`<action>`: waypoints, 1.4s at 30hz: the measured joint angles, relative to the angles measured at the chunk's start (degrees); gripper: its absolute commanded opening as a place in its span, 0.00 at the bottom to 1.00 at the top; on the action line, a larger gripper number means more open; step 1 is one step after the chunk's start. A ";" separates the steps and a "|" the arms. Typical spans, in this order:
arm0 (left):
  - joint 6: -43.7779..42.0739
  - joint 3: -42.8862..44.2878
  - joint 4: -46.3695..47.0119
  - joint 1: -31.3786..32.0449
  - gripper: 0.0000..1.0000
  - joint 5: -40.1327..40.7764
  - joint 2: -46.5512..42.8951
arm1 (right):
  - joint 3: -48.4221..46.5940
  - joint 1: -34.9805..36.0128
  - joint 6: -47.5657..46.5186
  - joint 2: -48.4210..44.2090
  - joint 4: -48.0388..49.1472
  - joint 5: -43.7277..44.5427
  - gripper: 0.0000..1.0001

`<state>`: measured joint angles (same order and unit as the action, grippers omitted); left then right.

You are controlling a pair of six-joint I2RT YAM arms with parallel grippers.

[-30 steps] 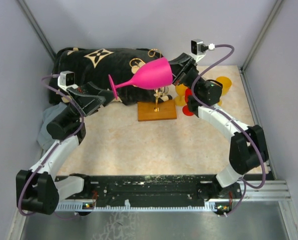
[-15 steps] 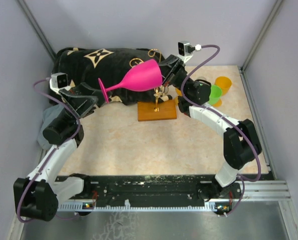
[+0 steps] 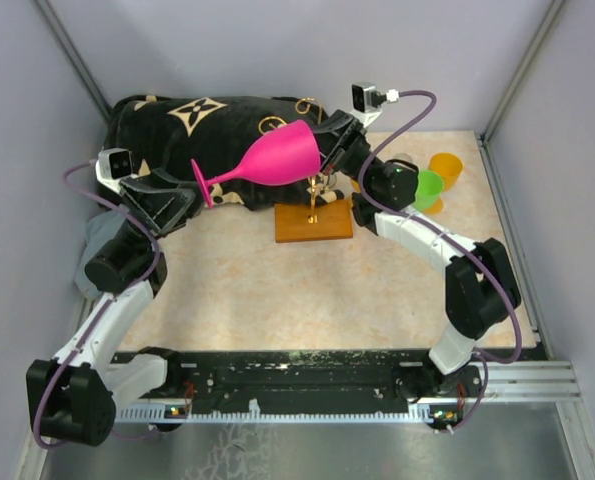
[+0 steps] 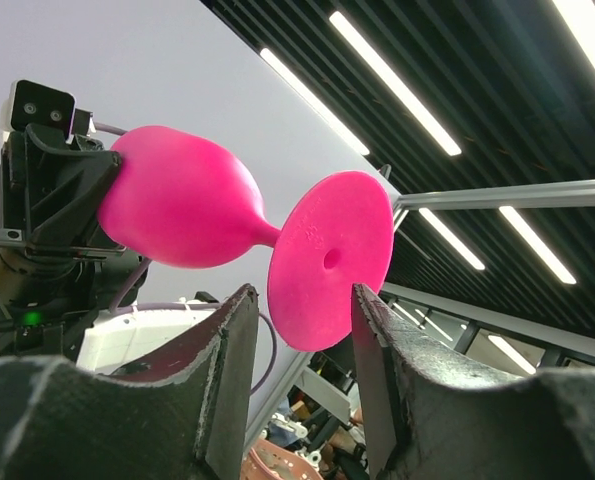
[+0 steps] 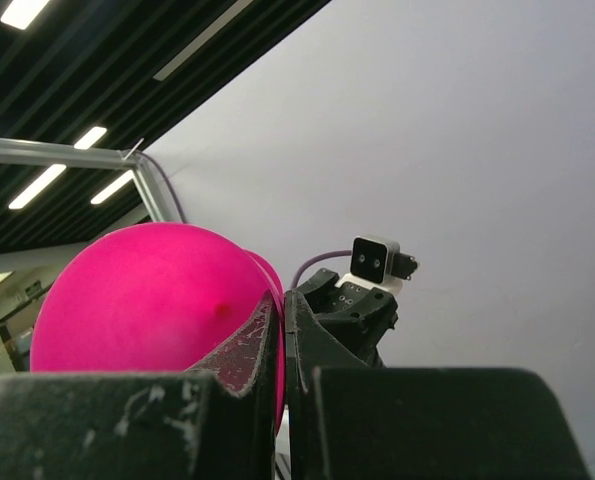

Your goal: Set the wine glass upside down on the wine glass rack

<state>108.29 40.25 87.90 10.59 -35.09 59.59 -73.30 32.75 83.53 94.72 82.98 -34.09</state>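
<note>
A pink wine glass (image 3: 277,158) hangs tilted on its side above the table, bowl to the right and foot (image 3: 202,184) to the left. My right gripper (image 3: 322,150) is shut on the rim of its bowl (image 5: 137,300), one finger inside and one outside. My left gripper (image 3: 189,196) is open at the foot. In the left wrist view the lower edge of the round foot (image 4: 332,260) sits between the two fingers, with a gap on each side. The wine glass rack (image 3: 313,226), gold wire on an orange-brown wooden base, stands just below the bowl.
A black patterned bag (image 3: 207,120) lies along the back wall behind the glass. A green cup (image 3: 429,188) and an orange cup (image 3: 445,168) sit at the back right beside the right arm. Grey cloth (image 3: 97,245) lies at the left wall.
The right arm has carried the glass to the left. The left gripper has shifted left with the foot and its jaws have narrowed around it.
</note>
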 measured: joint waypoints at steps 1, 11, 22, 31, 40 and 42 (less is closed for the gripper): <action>0.04 0.00 -0.02 0.00 0.47 0.04 -0.02 | 0.00 0.11 -0.02 0.04 0.07 0.02 0.00; 0.33 0.00 -0.09 0.02 0.03 0.15 -0.85 | -0.68 1.44 -0.37 1.86 0.26 0.48 0.00; 1.49 0.00 -0.02 0.52 0.00 0.52 -1.81 | -0.68 1.90 -0.44 2.05 0.15 0.24 0.16; 1.53 2.45 0.11 0.55 0.00 0.17 -3.10 | 1.73 0.81 -4.04 0.44 -1.38 -0.15 0.30; 0.92 5.16 0.15 0.50 0.00 0.37 -3.28 | 10.40 -6.64 -4.76 -7.54 -1.11 -0.04 0.31; 0.48 6.23 0.17 0.50 0.00 0.31 -3.17 | 11.93 -8.02 -5.84 -9.62 -1.79 -0.11 0.31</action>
<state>108.77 46.48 88.07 11.09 -34.79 56.42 -61.36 24.73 77.69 85.10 81.19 -34.20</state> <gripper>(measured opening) 0.014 0.308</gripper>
